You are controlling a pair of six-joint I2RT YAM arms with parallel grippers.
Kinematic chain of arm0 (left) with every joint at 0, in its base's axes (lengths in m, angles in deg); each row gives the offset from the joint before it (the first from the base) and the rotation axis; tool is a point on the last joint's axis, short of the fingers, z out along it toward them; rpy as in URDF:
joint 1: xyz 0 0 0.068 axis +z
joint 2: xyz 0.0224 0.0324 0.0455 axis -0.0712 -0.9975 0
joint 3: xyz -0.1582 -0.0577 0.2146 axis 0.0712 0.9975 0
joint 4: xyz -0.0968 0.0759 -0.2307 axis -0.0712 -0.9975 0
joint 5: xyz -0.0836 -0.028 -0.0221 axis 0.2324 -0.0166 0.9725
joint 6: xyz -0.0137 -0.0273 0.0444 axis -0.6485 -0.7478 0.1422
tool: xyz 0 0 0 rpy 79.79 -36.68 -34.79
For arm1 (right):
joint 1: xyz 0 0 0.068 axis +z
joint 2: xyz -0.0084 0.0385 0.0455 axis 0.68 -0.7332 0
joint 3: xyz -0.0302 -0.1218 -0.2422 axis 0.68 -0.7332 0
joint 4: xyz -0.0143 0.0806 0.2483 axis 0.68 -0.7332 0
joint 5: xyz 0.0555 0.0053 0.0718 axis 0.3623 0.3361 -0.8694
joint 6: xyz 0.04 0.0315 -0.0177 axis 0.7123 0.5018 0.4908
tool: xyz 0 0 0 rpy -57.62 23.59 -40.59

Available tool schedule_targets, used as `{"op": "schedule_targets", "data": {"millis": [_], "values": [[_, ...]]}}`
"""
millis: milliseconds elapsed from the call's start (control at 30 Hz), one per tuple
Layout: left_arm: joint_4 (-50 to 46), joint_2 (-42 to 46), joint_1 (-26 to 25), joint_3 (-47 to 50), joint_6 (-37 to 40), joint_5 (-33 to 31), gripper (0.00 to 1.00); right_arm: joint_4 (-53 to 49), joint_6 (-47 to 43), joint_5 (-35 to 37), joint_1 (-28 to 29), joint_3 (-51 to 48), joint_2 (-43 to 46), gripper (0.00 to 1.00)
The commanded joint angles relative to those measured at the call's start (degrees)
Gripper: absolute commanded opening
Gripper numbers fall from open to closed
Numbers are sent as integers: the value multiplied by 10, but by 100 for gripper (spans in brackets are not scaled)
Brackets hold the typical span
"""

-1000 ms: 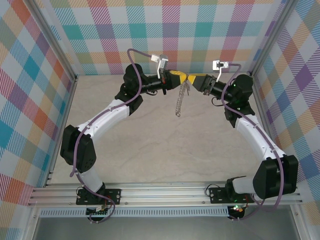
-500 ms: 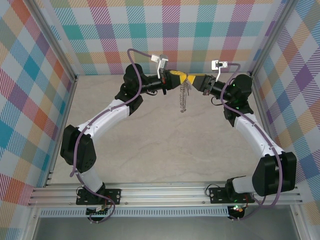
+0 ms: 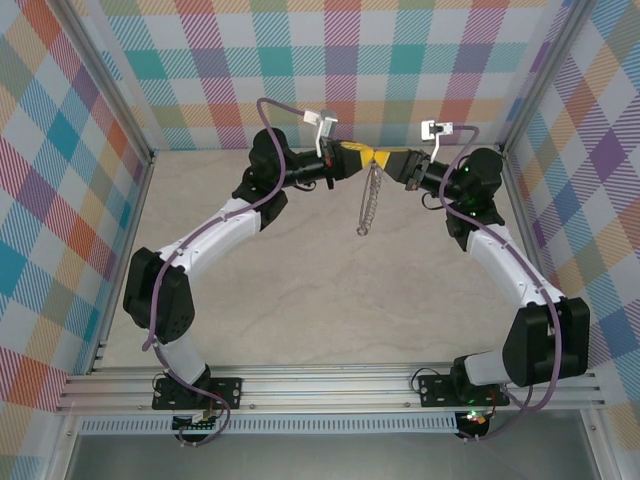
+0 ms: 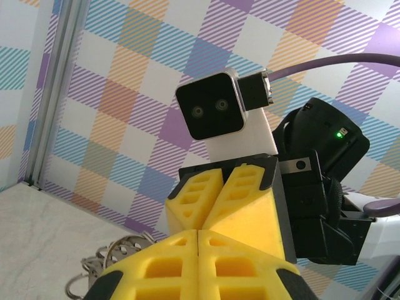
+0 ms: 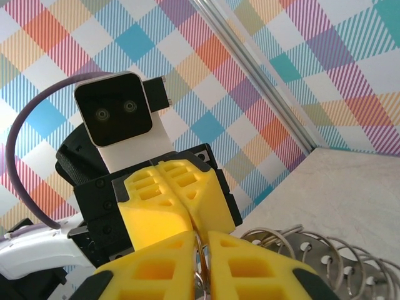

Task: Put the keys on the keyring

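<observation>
Arching up from the near aluminium rail point(image 3: 330, 385), the white-and-black left arm point(image 3: 215, 235) and right arm point(image 3: 505, 265) are reaching over the pale marbled table point(image 3: 320, 300) and meeting tip to tip at the far centre. In the top view, the yellow-fingered left gripper point(image 3: 352, 156) and yellow-fingered right gripper point(image 3: 388, 160) are touching there. The large, thin grey metal keyring edged with small wire loops point(image 3: 370, 200) is hanging from that junction as a narrow strand.

From above, the fingers are looking too small to tell which pair is pinching the ring. The left wrist camera is showing the left gripper's pads pressing flat together with no gap. Whatever they are clamping is staying hidden, and a few loops are peeking out at the lower left, cut off by the frame edge.

The right wrist camera is giving more. A thin wire of the ring is running through the narrow slit between the right gripper's fingers, which are still closing on the keyring. More loops are fanning out lower right, cut off at the bottom. Beyond, the checked pastel wall point(image 3: 340, 70) is closing the far side.
</observation>
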Motion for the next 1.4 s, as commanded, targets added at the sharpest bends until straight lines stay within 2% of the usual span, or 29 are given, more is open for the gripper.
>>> {"op": "schedule_targets", "data": {"millis": [0,100,267,367,533,633,1000,1167,1367], "values": [[32,-5,-4,-20,-5,5,0,27,4,-34,8,24,-6,12],[32,-5,-4,-20,-5,5,0,17,-3,-30,8,25,-4,1],[30,-4,-4,-21,-5,4,0,-11,-30,-24,8,27,2,0],[5,1,-4,-27,9,-1,0,-83,-81,-22,7,39,11,0],[-91,30,1,-37,82,-9,26,-246,-215,-16,3,85,20,0],[-157,43,7,-50,128,-7,33,-317,-273,-29,0,116,13,0],[-350,19,41,-150,240,66,39,-601,-528,-23,-2,244,-11,0],[-491,-24,48,-241,310,131,40,-658,-598,-37,-5,279,-21,0],[-658,-87,48,-362,395,199,37,-680,-620,-68,-8,309,-40,0]]}}
